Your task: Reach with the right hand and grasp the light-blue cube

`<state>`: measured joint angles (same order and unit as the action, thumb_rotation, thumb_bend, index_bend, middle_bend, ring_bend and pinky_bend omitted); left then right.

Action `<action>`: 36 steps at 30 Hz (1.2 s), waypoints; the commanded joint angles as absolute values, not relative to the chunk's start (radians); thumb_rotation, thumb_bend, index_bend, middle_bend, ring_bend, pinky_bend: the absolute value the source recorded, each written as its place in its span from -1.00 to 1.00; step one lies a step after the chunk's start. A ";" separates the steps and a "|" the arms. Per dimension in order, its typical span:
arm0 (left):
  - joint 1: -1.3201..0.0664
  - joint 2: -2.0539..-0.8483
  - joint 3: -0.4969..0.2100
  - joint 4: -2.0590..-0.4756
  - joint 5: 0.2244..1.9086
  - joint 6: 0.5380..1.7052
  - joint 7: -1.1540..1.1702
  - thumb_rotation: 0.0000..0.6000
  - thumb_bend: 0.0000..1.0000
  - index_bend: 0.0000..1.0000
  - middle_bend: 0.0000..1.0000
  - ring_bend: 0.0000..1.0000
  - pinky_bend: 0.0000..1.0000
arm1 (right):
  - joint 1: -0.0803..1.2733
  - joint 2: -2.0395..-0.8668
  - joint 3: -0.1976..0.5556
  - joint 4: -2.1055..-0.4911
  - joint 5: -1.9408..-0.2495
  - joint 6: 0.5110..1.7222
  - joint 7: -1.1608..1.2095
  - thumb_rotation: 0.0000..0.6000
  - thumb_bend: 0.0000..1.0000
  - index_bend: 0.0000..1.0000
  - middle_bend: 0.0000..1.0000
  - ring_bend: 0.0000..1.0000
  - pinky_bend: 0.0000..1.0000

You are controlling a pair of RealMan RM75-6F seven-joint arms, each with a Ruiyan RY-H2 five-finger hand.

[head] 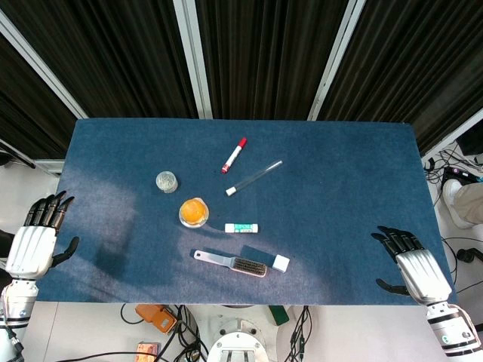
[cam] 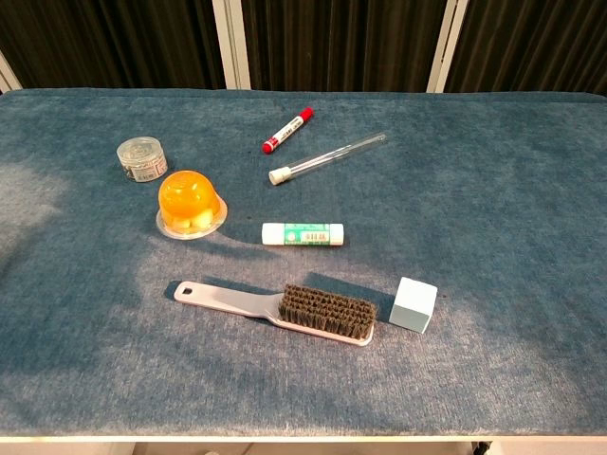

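right hand (head: pixel 411 265): fingers spread, holding nothing, at the table's near right edge
light-blue cube (cam: pixel 413 304): well left of it, just beside the brush (cam: pixel 285 308) bristles
risk: imo fingers could bump the brush or shove the cube away

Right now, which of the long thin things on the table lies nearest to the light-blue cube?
The brush: its bristle end lies right beside the light-blue cube. The glue stick, glass tube and red marker lie farther back.
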<state>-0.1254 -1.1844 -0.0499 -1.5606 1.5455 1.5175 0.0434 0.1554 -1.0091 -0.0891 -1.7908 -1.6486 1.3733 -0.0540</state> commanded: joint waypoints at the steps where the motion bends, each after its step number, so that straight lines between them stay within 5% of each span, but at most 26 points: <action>1: -0.126 -1.189 -0.051 -1.562 1.539 1.514 0.040 1.00 -0.35 -0.85 -1.00 -1.00 -0.85 | 0.194 -1.037 -0.097 -1.712 -1.654 1.296 0.027 1.00 -0.54 -0.52 -0.63 -0.61 -0.62; 13: -0.125 -1.188 -0.049 -1.563 1.537 1.511 0.055 1.00 -0.35 -0.85 -1.00 -1.00 -0.85 | 0.335 -1.251 -0.066 -1.492 -1.704 1.144 0.213 1.00 -0.54 -0.43 -0.58 -0.59 -0.62; 36: -0.128 -1.187 -0.053 -1.557 1.531 1.506 0.049 1.00 -0.35 -0.85 -1.00 -1.00 -0.85 | 0.531 -1.500 -0.042 -1.338 -1.709 1.004 0.349 1.00 -0.54 -0.28 -0.54 -0.54 -0.62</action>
